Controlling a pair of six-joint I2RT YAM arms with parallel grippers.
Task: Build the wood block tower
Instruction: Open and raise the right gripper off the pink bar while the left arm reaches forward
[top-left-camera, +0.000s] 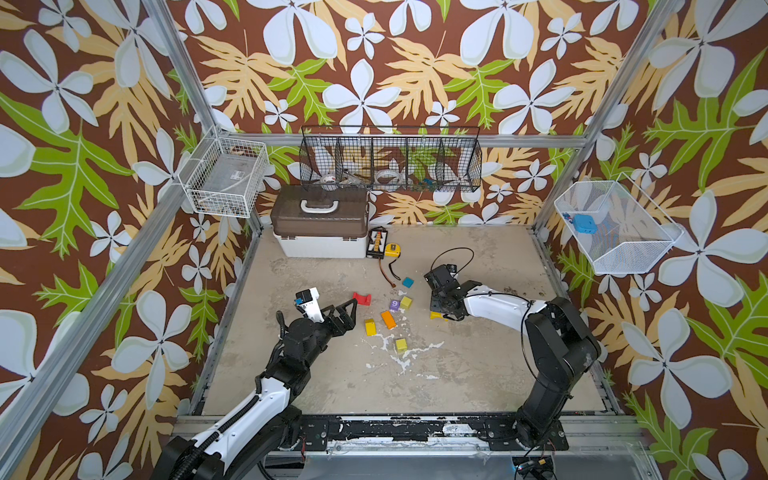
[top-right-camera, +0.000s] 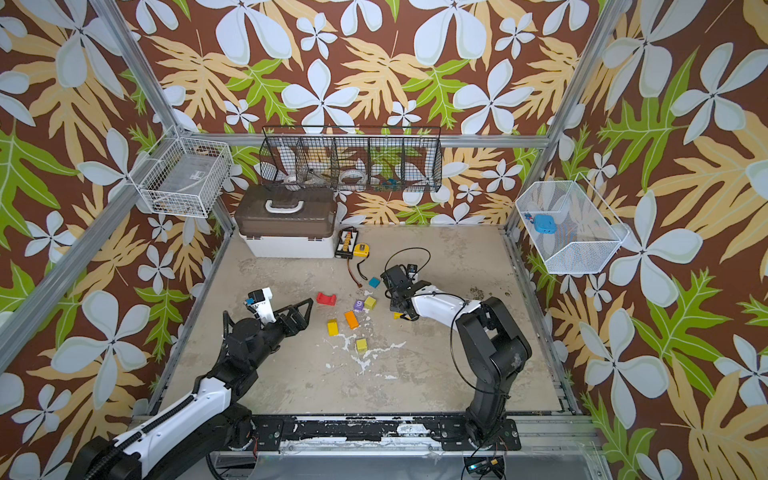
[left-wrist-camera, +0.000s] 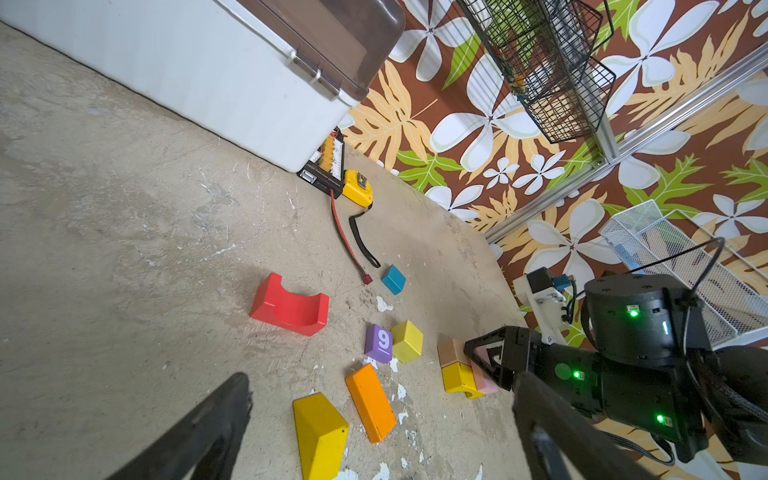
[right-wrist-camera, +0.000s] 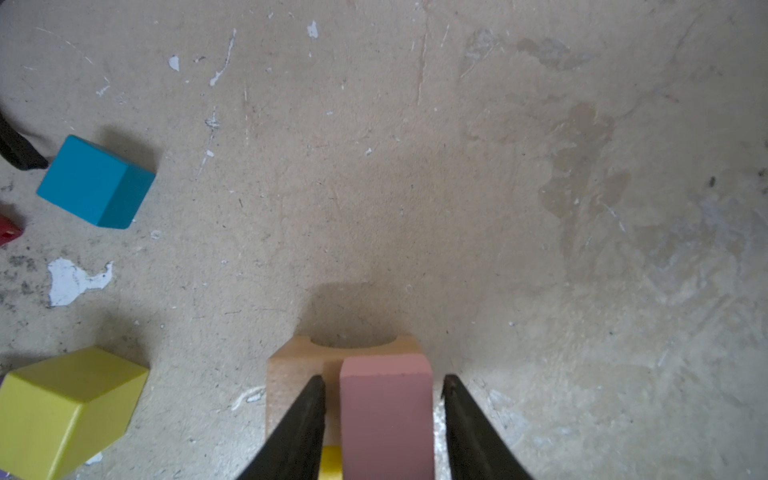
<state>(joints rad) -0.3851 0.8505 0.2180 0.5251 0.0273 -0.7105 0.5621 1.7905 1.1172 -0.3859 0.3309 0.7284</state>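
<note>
Right gripper (right-wrist-camera: 384, 378) points down at a slant, jaws parted around the pink block (right-wrist-camera: 384, 415); narrow gap on each side, no grip. Pink block stands against a tan block (right-wrist-camera: 291, 374) side by side with a yellow block (right-wrist-camera: 331, 459); cannot tell what it rests on. Loose red arch (top-left-camera: 361, 298) and orange bar (top-left-camera: 388, 319) lie nearby. Toolbox (top-left-camera: 320, 232) shut. Mesh basket (top-left-camera: 615, 257) holds a blue item (top-left-camera: 584, 223). Left gripper (top-left-camera: 353, 314) wide open, empty, arm stretched low.
</note>
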